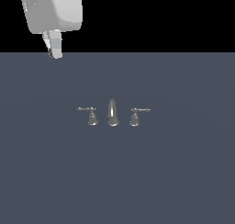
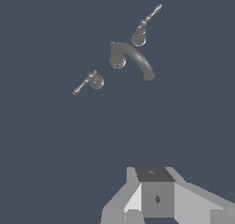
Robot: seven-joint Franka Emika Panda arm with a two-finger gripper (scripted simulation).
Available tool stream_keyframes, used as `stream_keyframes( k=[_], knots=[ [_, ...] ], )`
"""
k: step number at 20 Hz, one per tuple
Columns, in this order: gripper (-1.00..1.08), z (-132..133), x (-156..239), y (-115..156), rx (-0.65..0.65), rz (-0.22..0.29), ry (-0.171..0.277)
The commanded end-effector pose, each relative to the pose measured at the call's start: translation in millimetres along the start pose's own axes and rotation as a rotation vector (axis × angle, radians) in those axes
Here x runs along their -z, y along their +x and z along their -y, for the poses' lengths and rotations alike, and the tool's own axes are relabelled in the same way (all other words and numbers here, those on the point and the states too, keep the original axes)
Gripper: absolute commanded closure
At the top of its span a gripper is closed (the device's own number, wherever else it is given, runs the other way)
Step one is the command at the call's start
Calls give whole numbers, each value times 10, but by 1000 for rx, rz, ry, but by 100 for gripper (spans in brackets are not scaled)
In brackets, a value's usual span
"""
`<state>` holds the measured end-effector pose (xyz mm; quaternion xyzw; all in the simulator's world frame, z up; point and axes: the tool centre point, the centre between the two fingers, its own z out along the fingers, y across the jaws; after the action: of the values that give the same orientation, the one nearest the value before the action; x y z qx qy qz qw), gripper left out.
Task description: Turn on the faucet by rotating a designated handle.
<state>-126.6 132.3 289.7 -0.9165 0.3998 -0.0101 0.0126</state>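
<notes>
A white, boxy robot gripper [image 1: 55,53] hangs high above a flat slate-blue surface [image 1: 117,182]; whether its fingers are apart or together cannot be told. Well below it sits a tiny grey metallic three-piece faucet [image 1: 113,114]. The small grey metal handle [image 1: 90,114], with flared base and thin lever, is the piece nearest the gripper, untouched, beside the tall tapered spout [image 1: 112,112] and the mirror-image handle [image 1: 136,115].
</notes>
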Motion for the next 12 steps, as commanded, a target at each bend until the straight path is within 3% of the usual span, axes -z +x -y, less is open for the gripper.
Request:
stream_keyframes(
  k=[1, 12],
  knots=[
    [108, 107, -124, 28, -45, 1, 0],
    [108, 499, -614, 202, -221, 3, -4]
  ],
)
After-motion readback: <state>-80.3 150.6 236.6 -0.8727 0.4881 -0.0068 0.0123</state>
